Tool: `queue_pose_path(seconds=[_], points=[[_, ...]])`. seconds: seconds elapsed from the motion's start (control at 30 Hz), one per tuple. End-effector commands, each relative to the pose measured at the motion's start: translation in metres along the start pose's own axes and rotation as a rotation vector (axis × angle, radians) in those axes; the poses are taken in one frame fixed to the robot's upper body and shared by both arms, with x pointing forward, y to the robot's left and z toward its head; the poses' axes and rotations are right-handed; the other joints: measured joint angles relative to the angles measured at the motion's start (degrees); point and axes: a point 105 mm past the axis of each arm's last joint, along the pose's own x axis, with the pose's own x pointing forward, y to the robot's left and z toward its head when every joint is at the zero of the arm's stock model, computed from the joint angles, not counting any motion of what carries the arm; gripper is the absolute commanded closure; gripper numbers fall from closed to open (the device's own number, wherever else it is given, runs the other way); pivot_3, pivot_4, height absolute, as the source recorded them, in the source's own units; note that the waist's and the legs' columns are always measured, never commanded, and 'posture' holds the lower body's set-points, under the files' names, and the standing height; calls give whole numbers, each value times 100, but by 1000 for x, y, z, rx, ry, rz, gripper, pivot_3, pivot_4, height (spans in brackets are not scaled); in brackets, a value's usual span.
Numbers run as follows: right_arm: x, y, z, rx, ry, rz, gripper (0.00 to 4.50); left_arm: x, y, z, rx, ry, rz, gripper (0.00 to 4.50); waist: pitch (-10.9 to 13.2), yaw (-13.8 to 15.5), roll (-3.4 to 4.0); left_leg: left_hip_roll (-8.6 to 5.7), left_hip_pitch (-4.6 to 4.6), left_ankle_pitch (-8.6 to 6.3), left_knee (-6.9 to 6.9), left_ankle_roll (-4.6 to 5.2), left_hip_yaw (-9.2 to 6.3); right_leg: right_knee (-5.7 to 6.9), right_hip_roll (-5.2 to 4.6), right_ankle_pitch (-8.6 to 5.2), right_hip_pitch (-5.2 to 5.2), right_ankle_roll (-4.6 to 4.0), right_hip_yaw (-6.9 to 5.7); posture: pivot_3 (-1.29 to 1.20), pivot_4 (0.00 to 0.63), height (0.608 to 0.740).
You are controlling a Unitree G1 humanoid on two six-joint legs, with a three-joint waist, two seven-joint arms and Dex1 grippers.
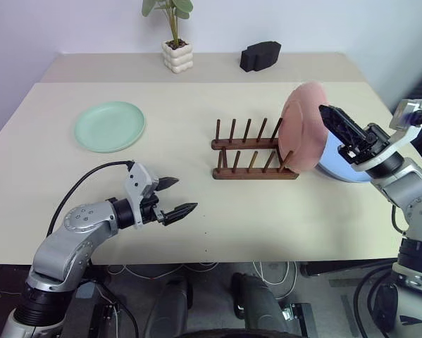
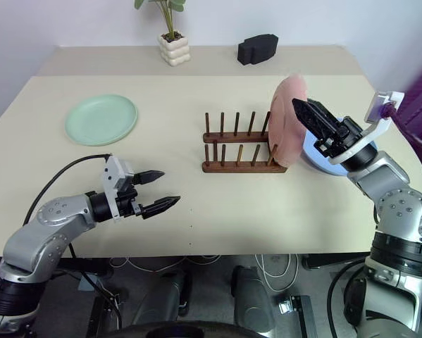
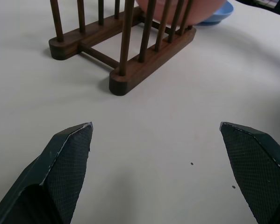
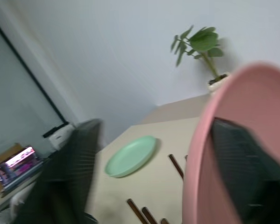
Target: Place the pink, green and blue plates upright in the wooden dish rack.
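My right gripper [image 2: 303,111] has its two black fingers spread either side of the salmon-pink round plate [image 2: 287,120], which stands upright in the end slot of the small dark reddish-brown wooden dish rack [image 2: 242,149]; I cannot tell if a finger touches it. The rack's other slots are bare. Just beyond that end lies the light-blue plate [image 1: 332,163]. My left gripper [image 1: 179,196] hangs wide open, empty, nearer me than the rack. The mint-green plate [image 1: 109,126] lies flat, well apart on the rack's opposite side.

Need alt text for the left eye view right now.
The pink plate stands upright at the right end of the wooden dish rack, with the right gripper open beside it. The green plate lies flat far left.
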Motion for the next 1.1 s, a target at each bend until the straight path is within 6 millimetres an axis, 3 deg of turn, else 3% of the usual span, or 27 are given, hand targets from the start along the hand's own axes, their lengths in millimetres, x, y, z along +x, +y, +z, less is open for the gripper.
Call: queue_pose_path(seconds=[0.03, 0.17, 0.33, 0.53, 0.67, 0.77, 0.83, 0.97, 1.03, 1.1], points=[[5, -5, 20, -88, -86, -40, 534, -2, 0, 9, 35, -35, 7, 0, 0, -5, 0, 0, 0, 0, 0, 0, 0, 0, 0, 0, 0, 0, 0, 0, 150, 736], [4, -13, 32, -110, -140, -83, 534, -1, 0, 9, 36, -36, 6, 0, 0, -2, 0, -2, 0, 0, -1, 0, 1, 0, 0, 0, 0, 0, 0, 0, 150, 736], [-8, -22, 61, -189, -223, -160, 534, -1, 2, 7, 38, -31, 15, 0, 0, 6, 0, -2, -1, 0, 1, 0, 2, -1, -2, 0, 0, 0, 0, 0, 150, 736], [-46, -47, 72, -385, -83, -347, 534, -2, 2, 7, 36, -38, 14, 0, 0, 26, 3, -4, -2, 0, 0, 0, 1, -3, -2, -1, 0, 0, 0, 0, 150, 736], [-53, -48, 77, -442, -57, -358, 534, -2, 14, 10, 52, -62, 73, 0, -4, -20, 11, -5, 0, 0, 1, 1, 6, -3, -2, 0, 1, -1, 1, 0, 150, 736], [-44, -28, 85, -482, -86, -269, 534, -13, 46, 24, 41, -138, 225, 0, -3, -30, 22, -2, 10, 0, -1, 1, 12, 3, 4, 1, 1, -1, 3, 0, 150, 736], [-29, -5, 85, -517, -69, -166, 534, -31, 84, 35, -2, -193, 415, 0, -2, -24, 24, 1, 10, 0, -1, 1, 9, 4, 9, 2, 1, 0, 2, 0, 150, 736], [-1, 28, 69, -601, 41, -4, 534, -65, 136, 50, -26, -230, 710, 0, -2, -25, 23, 1, 9, -1, 0, 2, 8, 5, 8, 12, 1, 20, 2, 0, 150, 736], [13, 43, 53, -662, 121, 86, 534, -86, 166, 47, -103, -203, 911, 0, -3, -5, 17, -3, 8, -2, 1, 3, 8, 3, 3, 11, 3, 24, 2, 0, 150, 736], [21, 51, 45, -685, 152, 134, 534, -97, 180, 42, -181, -193, 1006, 0, -4, 4, 13, -4, 6, -2, 1, 3, 4, 2, 4, 12, 3, 26, -1, 0, 150, 736]])
